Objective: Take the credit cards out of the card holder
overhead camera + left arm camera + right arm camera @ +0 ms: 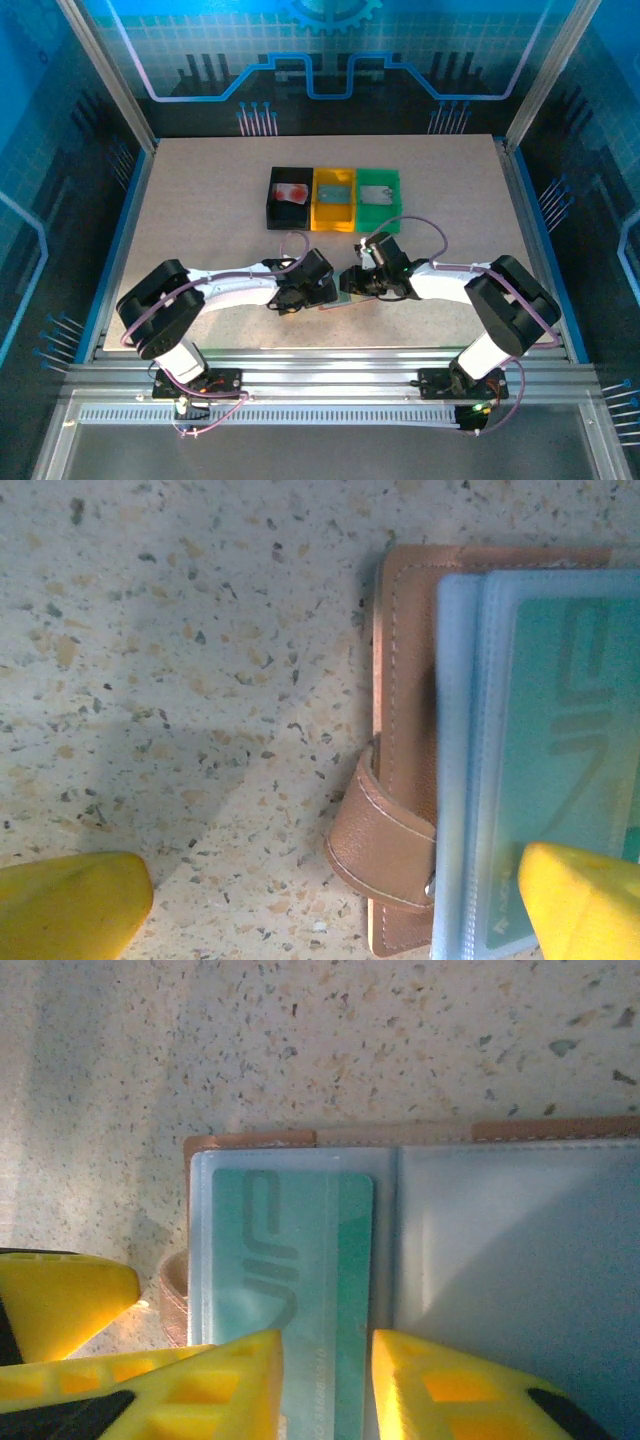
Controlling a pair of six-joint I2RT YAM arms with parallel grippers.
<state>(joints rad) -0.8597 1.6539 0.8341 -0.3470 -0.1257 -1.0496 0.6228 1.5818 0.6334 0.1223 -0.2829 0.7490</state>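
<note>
Nearest you, the right gripper has its fingertips over the near end of the teal card. Its jaws stand part-way apart and nothing is pinched between them. The card lies flat inside the clear plastic sleeve of the card holder, which lies open on the table between the two arms.

The left gripper is spread wide and holds nothing. One fingertip hangs over bare table and the other over the sleeve's corner, beside the strap. You cannot tell whether that tip presses down.

Your main risk is that the whole holder comes up with the card. The sleeve looks snug, and nothing clamps the leather. If the left fingertip sits on the card itself instead of the sleeve, it would pin the very thing you are pulling. The card is thin and lies flush, so the right fingers may slide over it or catch the sleeve film and crease it. A skewed pull could jam a corner in the pocket.

Farther off, well apart from the grippers, stand the black bin, yellow bin and green bin. Something red lies in the black one, too small to name
</note>
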